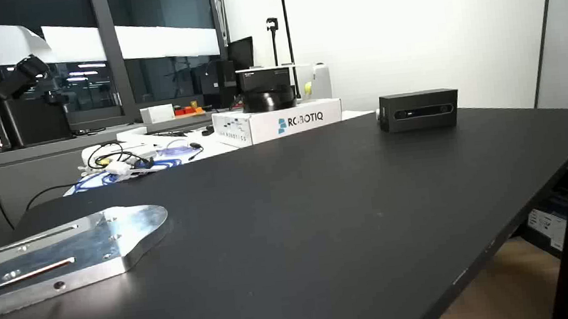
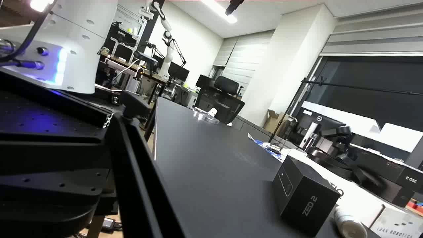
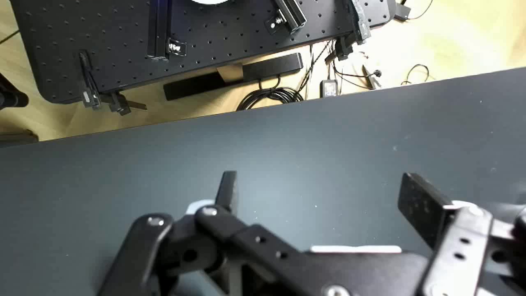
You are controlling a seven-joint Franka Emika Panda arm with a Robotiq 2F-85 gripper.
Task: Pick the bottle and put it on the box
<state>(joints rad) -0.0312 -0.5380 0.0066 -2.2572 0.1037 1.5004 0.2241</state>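
Two fingers (image 3: 420, 204) spread wide over dark table (image 3: 316, 160), nothing between them. Task by all signs not begun: pick-up and placing both left. Beyond, in exterior view: one low black box (image 2: 305, 195), nothing on top; one white bottle (image 2: 349, 223) just beside it at four o'clock, seemingly lying on side. Past them, from box: one Robotiq-printed carton (image 2: 360, 203) at three o'clock, one metal plate (image 2: 205, 116) at ten.
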